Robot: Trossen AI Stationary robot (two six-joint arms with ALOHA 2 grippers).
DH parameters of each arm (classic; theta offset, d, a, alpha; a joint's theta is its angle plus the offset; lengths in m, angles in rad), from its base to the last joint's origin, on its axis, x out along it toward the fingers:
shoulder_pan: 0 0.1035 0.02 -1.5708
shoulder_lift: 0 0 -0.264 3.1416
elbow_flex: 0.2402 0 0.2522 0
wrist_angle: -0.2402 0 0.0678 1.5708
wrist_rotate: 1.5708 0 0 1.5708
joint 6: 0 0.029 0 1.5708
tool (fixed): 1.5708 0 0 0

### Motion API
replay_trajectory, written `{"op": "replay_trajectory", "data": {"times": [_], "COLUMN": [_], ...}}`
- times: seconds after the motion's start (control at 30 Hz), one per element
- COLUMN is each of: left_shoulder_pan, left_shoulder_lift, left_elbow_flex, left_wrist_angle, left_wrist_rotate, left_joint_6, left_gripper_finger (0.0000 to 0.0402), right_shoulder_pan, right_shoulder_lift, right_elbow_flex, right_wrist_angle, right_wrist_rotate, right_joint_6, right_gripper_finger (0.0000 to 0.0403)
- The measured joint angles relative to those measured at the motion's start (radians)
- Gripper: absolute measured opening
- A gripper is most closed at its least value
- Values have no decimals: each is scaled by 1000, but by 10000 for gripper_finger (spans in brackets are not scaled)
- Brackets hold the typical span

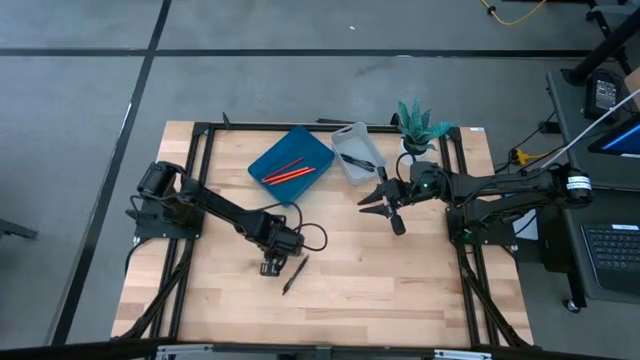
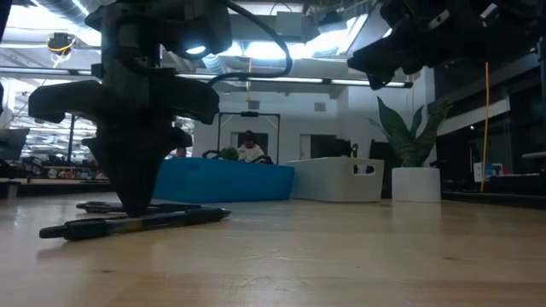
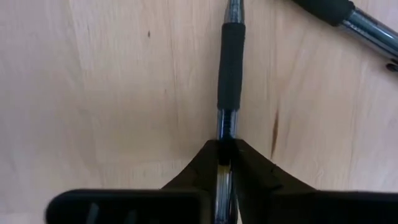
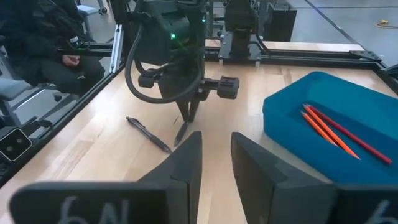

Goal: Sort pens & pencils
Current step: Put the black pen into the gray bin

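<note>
The pale wooden surface (image 1: 400,280) carries a blue rectangular tray (image 1: 291,164) of red pencils (image 1: 288,172) and a white bin (image 1: 354,153). The left hand (image 3: 225,149) is pinched on a thin black pen (image 3: 229,68) lying flat, a second pen (image 1: 294,273) just beside. Lift straight up, keeping it level. The right hand (image 4: 216,155) hovers near the bin, fingers apart.

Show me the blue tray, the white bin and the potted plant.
Blue plastic tray (image 1: 318,153), high view, bare floor near its right corner.
White plastic bin (image 1: 347,135), high view, its upper rim.
Green potted plant (image 1: 421,122), high view, its leaves.
</note>
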Motion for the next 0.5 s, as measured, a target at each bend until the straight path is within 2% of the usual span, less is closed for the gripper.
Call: {"op": "replay_trajectory", "data": {"times": [0.23,0.5], "left_shoulder_pan": [-2,-6], "left_shoulder_lift": [0,-44], "left_elbow_flex": [0,-13], "left_wrist_angle": [1,8], "left_wrist_rotate": [-31,-59], "left_joint_6": [7,18], "left_gripper_finger": [18,18], "right_shoulder_pan": [0,0], "right_shoulder_lift": [0,0], "right_elbow_flex": [0,0], "right_wrist_angle": [-35,-57], "right_wrist_rotate": [-1,-1], "right_joint_6": [46,2], "right_gripper_finger": [87,87]}}
